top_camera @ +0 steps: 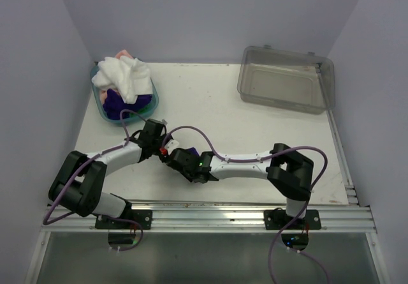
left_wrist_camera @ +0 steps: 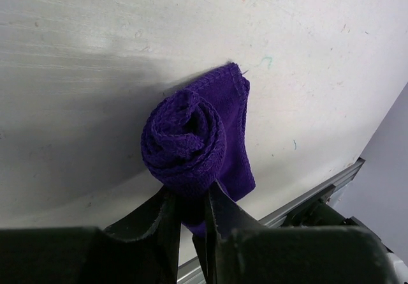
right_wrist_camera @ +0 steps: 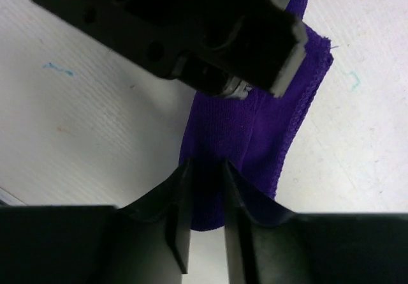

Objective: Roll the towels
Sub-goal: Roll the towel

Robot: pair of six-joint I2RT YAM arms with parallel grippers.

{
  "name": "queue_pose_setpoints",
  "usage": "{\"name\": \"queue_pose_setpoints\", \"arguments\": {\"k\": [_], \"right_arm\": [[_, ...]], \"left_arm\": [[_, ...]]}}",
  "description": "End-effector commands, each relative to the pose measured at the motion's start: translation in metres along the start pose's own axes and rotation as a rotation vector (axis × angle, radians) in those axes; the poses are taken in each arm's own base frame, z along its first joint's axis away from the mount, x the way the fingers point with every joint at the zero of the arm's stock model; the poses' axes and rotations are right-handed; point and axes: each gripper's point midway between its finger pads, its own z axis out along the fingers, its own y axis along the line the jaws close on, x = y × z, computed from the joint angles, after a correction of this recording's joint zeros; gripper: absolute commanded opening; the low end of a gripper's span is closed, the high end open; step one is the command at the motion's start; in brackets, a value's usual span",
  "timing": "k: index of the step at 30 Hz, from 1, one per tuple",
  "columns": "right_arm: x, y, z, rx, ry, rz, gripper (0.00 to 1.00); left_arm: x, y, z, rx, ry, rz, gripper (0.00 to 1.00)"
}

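- Far left, at the back corner of the counter, I see the teal basket holding a heap. The white towel is bunched on top and spills over the rim, a bit of the peach-pink towel shows behind it, and some purple cloth lies beneath.
- Nearer me, left of the middle, my left hand is clenched on the dark purple towel. The two fingers pinch the lower end of its rolled part right at their tips.
- That towel is only partly rolled. The left wrist view shows a tight spiral end-on just beyond the fingers, with a flat tail running off to the right of it. The right wrist view shows that tail lying flat on the counter.
- From above, the towel is mostly hidden beneath the two hands, which meet tip to tip near the front middle of the counter.
- Right of centre, my right hand faces the left one head-on — the left hand's black body fills the top of the right wrist view. The right fingers stand a narrow gap apart over the near end of the rolled part. I cannot tell whether they nip the cloth or merely straddle it.
- Far right, at the back, the clear grey bin sits on the counter — well apart from both hands and from the basket.
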Motion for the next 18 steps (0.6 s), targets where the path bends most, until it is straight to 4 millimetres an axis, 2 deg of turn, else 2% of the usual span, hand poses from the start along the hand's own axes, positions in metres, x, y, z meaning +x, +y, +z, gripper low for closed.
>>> {"name": "queue_pose_setpoints", "arguments": {"k": [1,3,4,5,6,7,10,11,12,13,14,15,16,17,18], "right_arm": [[-0.013,-0.001,0.003,0.033,-0.041,0.036,0.23],[-0.011,-0.002,0.003,0.036,-0.039,0.058,0.07],[-0.012,0.000,0.002,0.027,-0.047,0.067,0.03],[-0.013,-0.001,0.001,0.024,-0.053,0.077,0.00],[-0.014,-0.001,-0.001,0.006,-0.067,0.096,0.00],[-0.015,0.000,-0.002,-0.011,-0.075,0.109,0.00],[-0.018,0.003,-0.006,-0.111,-0.096,0.174,0.00],[-0.018,0.003,-0.007,-0.139,-0.100,0.194,0.00],[-0.008,0.003,-0.006,-0.164,-0.083,0.222,0.00],[-0.020,-0.001,-0.011,-0.206,-0.128,0.267,0.00],[-0.020,0.005,-0.014,-0.272,-0.129,0.288,0.00],[-0.009,0.005,-0.012,-0.303,-0.109,0.329,0.00],[-0.021,-0.004,-0.015,-0.331,-0.154,0.379,0.00],[-0.020,0.001,-0.019,-0.397,-0.152,0.401,0.00],[-0.009,0.001,-0.017,-0.421,-0.124,0.444,0.00]], "left_arm": [[-0.001,-0.003,-0.004,0.006,-0.019,-0.005,0.22],[-0.001,-0.005,-0.005,0.013,-0.017,-0.009,0.26],[-0.001,-0.004,-0.006,0.012,-0.019,-0.009,0.36],[-0.003,-0.006,-0.007,0.014,-0.026,-0.007,0.41],[-0.003,-0.006,-0.008,0.008,-0.027,-0.005,0.46],[-0.004,-0.007,-0.010,0.008,-0.032,0.000,0.56],[-0.009,-0.012,-0.014,0.011,-0.052,0.007,0.67],[-0.011,-0.016,-0.016,0.021,-0.060,0.011,0.68],[-0.011,-0.016,-0.017,0.021,-0.060,0.014,0.69],[-0.012,-0.016,-0.017,0.015,-0.061,0.014,0.70],[-0.014,-0.019,-0.019,0.018,-0.067,0.019,0.70],[-0.016,-0.019,-0.019,0.015,-0.069,0.023,0.70],[-0.015,-0.019,-0.019,0.013,-0.069,0.025,0.70],[-0.016,-0.019,-0.020,0.014,-0.073,0.026,0.70],[-0.016,-0.019,-0.020,0.013,-0.072,0.024,0.70]]}}
